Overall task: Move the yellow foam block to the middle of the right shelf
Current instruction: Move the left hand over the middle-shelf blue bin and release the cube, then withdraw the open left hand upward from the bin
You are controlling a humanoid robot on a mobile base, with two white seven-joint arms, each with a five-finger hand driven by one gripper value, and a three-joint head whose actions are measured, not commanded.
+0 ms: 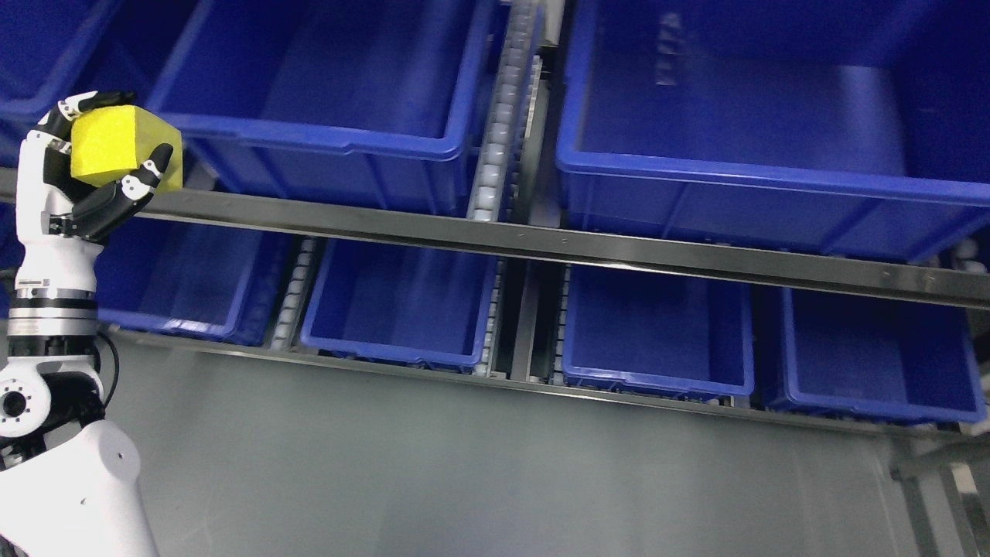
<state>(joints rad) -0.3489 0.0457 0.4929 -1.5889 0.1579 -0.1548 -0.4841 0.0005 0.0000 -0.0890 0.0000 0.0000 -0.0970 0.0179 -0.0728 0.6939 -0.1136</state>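
At the upper left of the frame I see a bright yellow foam block (116, 147), plain and unpatterned. My left hand (89, 166) around it is white over the palm and wrist with black fingers (151, 170) and a silver-and-black banded cuff lower down. The bins (325, 85) across both shelf levels are all one solid royal blue. The shelf rail (541, 244) crossing the frame is dull grey metal, and the floor (479, 472) at the bottom is flat grey.

Block in hand, far left.
Left robot hand (93, 166) grips the yellow block (116, 147) before blue bins (325, 135) on the shelf (541, 247).
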